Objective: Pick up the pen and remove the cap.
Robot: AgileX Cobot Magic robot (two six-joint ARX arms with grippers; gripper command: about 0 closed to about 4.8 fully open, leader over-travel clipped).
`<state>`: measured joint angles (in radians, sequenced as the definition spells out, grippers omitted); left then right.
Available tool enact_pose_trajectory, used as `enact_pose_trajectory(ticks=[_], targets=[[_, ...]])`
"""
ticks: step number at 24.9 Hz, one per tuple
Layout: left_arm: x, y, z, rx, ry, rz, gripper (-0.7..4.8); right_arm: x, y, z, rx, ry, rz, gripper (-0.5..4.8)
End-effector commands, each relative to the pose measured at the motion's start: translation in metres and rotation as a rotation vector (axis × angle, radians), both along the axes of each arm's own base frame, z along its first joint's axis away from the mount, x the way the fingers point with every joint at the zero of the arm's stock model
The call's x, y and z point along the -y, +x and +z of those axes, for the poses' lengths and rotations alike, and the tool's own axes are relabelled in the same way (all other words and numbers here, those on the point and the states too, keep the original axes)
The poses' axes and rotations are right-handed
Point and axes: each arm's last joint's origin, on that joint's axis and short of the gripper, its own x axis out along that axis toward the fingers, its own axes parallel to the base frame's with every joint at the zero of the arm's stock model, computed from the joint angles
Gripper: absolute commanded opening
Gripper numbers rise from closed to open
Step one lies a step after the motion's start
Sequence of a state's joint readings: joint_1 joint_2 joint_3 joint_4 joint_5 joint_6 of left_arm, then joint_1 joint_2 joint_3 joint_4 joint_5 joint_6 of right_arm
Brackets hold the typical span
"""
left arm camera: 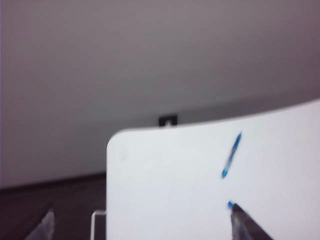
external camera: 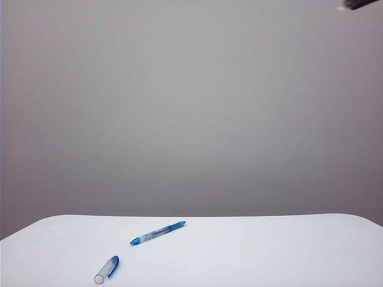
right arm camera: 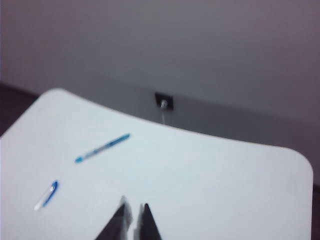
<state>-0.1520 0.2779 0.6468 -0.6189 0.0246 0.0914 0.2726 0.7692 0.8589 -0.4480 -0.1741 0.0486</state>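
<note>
Pen and cap lie apart on the worktop; both pincers are empty and clear of them.

In the exterior view the pen (external camera: 158, 232) lies near the worktop (external camera: 287, 251) middle, the cap (external camera: 106, 269) at its seven o'clock, well apart, so uncapping looks done. The left pincer (left arm camera: 145, 225) is spread wide off the worktop's corner; the right pincer (right arm camera: 132, 217) is pressed together above bare surface. Judging from this, the sound finish is to leave both pieces undisturbed.

Both the left hand (left arm camera: 142, 225) and right hand (right arm camera: 131, 220) end in 2 dark, tapering fingers — blurred, pale-edged.
</note>
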Motion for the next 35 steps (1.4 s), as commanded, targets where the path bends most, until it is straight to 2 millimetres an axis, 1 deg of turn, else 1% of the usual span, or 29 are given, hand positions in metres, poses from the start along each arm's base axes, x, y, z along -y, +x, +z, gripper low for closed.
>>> enact_pose_trajectory(ticks=[1,2,4,5,6,10,13,14,16,21,25,26,27,28,29,30,34,35], targets=[[0.001,0.000,-0.009,0.065,-0.067,-0.013,4.52,0.008,-0.010,-0.001,0.133,0.067,0.012,-0.01],[0.001,0.000,-0.013,0.077,-0.085,-0.010,4.51,0.010,-0.014,-0.003,0.159,0.073,0.005,-0.01],[0.001,0.003,-0.025,0.130,-0.133,-0.003,4.17,0.014,-0.025,-0.008,0.253,0.092,-0.002,-0.02],[0.001,0.003,-0.029,0.170,-0.170,0.001,3.85,0.015,-0.034,-0.010,0.316,0.106,0.001,-0.02],[0.001,0.003,-0.030,0.181,-0.185,0.002,3.70,0.016,-0.037,-0.011,0.340,0.112,-0.001,-0.02],[0.001,0.005,-0.035,0.157,-0.204,0.013,3.66,0.020,-0.048,-0.019,0.382,0.130,-0.079,-0.02],[0.000,0.014,-0.053,0.149,-0.194,0.088,3.62,0.021,-0.052,-0.027,0.446,0.146,-0.086,-0.02],[0.001,0.019,-0.061,0.158,-0.215,0.090,3.62,0.022,-0.054,-0.029,0.465,0.151,-0.094,-0.02],[0.002,0.024,-0.072,0.159,-0.258,0.093,3.62,0.024,-0.057,-0.032,0.474,0.149,-0.127,-0.01],[0.004,0.029,-0.091,0.146,-0.220,0.052,3.62,0.027,-0.063,-0.046,0.477,0.179,-0.198,-0.01],[0.004,0.031,-0.102,0.136,-0.201,0.050,3.60,0.028,-0.066,-0.065,0.470,0.187,-0.216,-0.02],[0.004,0.031,-0.104,0.141,-0.191,0.040,3.42,0.029,-0.066,-0.071,0.466,0.187,-0.225,-0.01],[0.005,0.031,-0.105,0.148,-0.192,0.024,2.99,0.029,-0.066,-0.076,0.466,0.189,-0.229,-0.02],[0.005,0.031,-0.109,0.175,-0.200,0.003,2.57,0.029,-0.067,-0.086,0.470,0.195,-0.251,-0.01],[0.005,0.031,-0.111,0.195,-0.203,0.000,2.57,0.030,-0.066,-0.092,0.474,0.197,-0.258,-0.01],[0.005,0.031,-0.115,0.216,-0.207,-0.003,2.54,0.030,-0.066,-0.103,0.477,0.207,-0.271,-0.01],[0.006,0.032,-0.125,0.197,-0.203,0.002,2.53,0.029,-0.062,-0.121,0.449,0.195,-0.273,-0.01],[0.006,0.032,-0.128,0.189,-0.202,0.002,2.42,0.029,-0.061,-0.125,0.438,0.191,-0.274,-0.01]])
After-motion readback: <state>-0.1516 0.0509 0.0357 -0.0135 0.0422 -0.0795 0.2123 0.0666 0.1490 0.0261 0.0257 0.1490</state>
